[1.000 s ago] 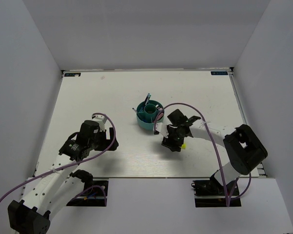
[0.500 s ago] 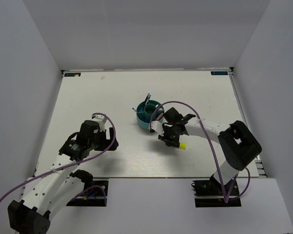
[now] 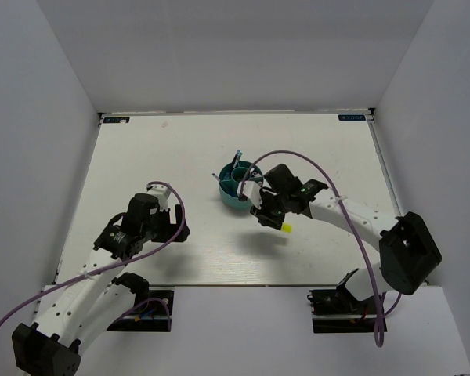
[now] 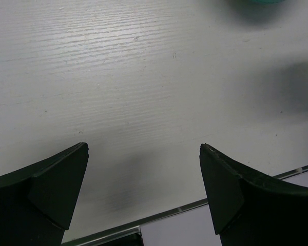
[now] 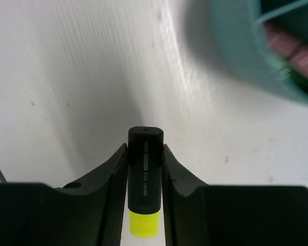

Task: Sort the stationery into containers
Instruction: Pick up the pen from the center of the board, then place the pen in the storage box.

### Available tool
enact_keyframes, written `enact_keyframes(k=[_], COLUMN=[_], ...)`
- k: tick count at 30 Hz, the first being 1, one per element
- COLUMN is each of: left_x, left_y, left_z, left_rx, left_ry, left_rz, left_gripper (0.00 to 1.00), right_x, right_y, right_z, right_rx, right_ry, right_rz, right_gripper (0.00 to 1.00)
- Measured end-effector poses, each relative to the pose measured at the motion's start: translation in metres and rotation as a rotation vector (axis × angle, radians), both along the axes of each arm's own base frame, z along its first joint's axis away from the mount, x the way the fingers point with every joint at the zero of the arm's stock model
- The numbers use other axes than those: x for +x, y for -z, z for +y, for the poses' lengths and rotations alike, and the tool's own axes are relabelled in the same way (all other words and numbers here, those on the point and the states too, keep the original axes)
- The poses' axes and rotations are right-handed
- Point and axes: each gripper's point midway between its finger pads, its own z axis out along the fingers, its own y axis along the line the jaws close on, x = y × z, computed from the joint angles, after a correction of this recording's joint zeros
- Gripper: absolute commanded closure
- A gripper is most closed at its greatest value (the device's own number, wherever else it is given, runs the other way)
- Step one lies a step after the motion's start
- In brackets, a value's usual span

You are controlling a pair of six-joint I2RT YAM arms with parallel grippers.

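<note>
The right gripper (image 5: 145, 154) is squeezing a black marker (image 5: 145, 141). Its two jaws are pressing on the marker's sides, one on each side. The black end is poking out a little past the jaw tips. The yellow cap (image 5: 144, 224) is sitting back between the jaws, closer to the wrist. The marker looks like it is hanging in the air, with the table (image 4: 143, 77) below the jaws and a shadow under it.

The teal organizer (image 5: 236, 46) is sitting ahead of these jaws and off to the right. It is near, but nothing is touching it. Something pink (image 5: 292, 51) is lying inside it.

I think the marker is light and hard, so it is not going to bend or break. It is also round and smooth, so it could roll or slip between the jaws. The jaws are gripping it across the body, which seems like a good place, because the two ends are balancing. To go into a pocket it probably needs to be tipped so one end is pointing down.

The left gripper (image 4: 143, 148) is holding nothing. Its jaws are standing wide apart with only bare table between them.
</note>
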Motion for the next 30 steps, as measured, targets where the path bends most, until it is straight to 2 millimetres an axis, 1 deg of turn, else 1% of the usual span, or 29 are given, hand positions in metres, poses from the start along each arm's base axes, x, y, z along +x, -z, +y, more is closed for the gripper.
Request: enact_keyframes(k=[2,4,7,10,12,15,16,18,21,27,30], left_x=[0.000,0.000,0.000,0.000,0.001,0.002,0.002,0.002,0.003,0.004,0.004], left_y=[0.000,0.001,0.000,-0.001,-0.002,-0.003,-0.003,-0.003,-0.003,-0.003,-0.003], left_z=[0.000,0.000,0.000,0.000,0.000,0.001,0.001,0.001,0.002,0.003,0.003], left_rx=[0.001,0.003,0.004,0.002,0.002,0.003,0.004,0.006,0.010,0.014,0.015], left_ry=[0.000,0.002,0.005,0.005,0.006,0.003,0.003,0.001,0.000,-0.001,0.000], left_rz=[0.001,0.002,-0.001,-0.009,-0.017,-0.025,-0.025,-0.027,-0.029,-0.033,-0.030], left_gripper=[0.00,0.00,0.00,0.00,0.00,0.00,0.00,0.00,0.00,0.00,0.00], right_x=[0.006,0.015,0.032,0.047,0.059,0.083,0.091,0.102,0.112,0.130,0.146], right_y=[-0.022,-0.050,-0.095,-0.130,-0.146,-0.163,-0.167,-0.171,-0.168,-0.147,-0.143], right_z=[0.012,0.027,0.048,0.067,0.083,0.111,0.120,0.132,0.144,0.155,0.156], right_rx=[0.056,0.120,0.216,0.305,0.347,0.412,0.434,0.464,0.493,0.487,0.489], right_ry=[0.003,0.005,0.012,0.039,0.062,0.109,0.127,0.151,0.170,0.196,0.234], right_rz=[-0.030,-0.069,-0.135,-0.180,-0.183,-0.176,-0.171,-0.164,-0.149,-0.134,-0.154], right_gripper=[1.00,1.00,1.00,1.00,1.00,1.00,1.00,1.00,1.00,1.00,1.00])
